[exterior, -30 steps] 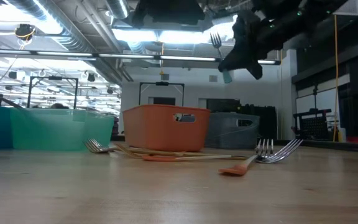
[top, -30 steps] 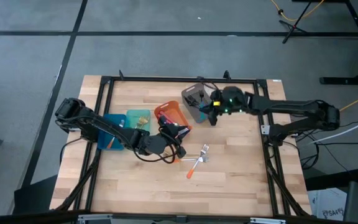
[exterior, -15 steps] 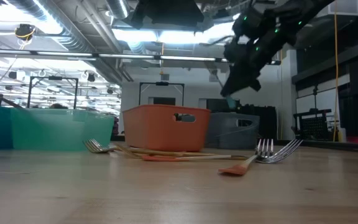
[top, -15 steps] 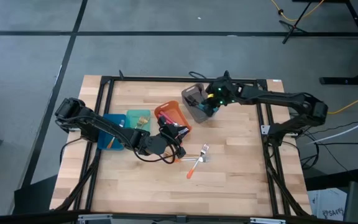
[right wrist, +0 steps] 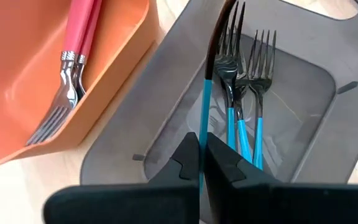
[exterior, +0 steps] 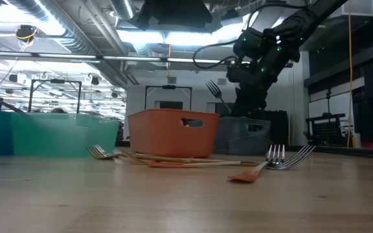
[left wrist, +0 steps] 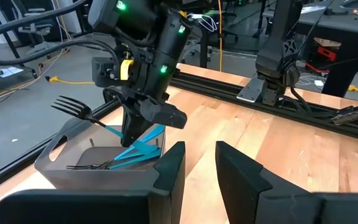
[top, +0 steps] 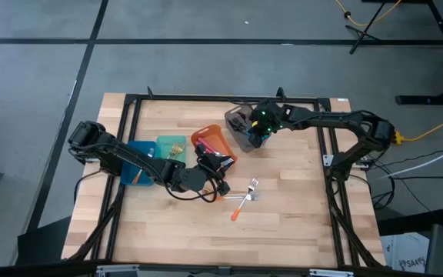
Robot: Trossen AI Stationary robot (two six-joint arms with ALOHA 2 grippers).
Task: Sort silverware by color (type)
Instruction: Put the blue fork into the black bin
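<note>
My right gripper (right wrist: 201, 163) is shut on a blue-handled fork (right wrist: 207, 93) over the grey bin (top: 241, 123). In that bin lie other blue-handled forks (right wrist: 244, 118). Red-handled forks (right wrist: 73, 56) lie in the orange bin (top: 210, 142). Loose forks (top: 250, 191), one with an orange handle (top: 237, 214), lie flat on the table near the middle. My left gripper (left wrist: 199, 168) stands open and empty beside the orange bin, facing the grey bin. My right gripper pinches the fork's blue handle (right wrist: 203, 134) between its two fingers, near the handle's free end. The fingers (left wrist: 129, 130) slant down into the grey bin from above. The fork runs on past them with its head (left wrist: 72, 107) raised over the bin's rim, clear of the forks below.
A teal bin (top: 171, 146) and a blue bin (top: 137, 173) stand left of the orange one, under my left arm. Gold-handled forks (exterior: 109, 153) lie on the table in front of the bins. A black frame (top: 325, 146) runs around the table.
My right gripper has come down and toward the table's left, over the grey bin, tipping more steeply downward. It has stayed shut, and the blue-handled fork has sunk with it from high above the table to the bin's rim.
</note>
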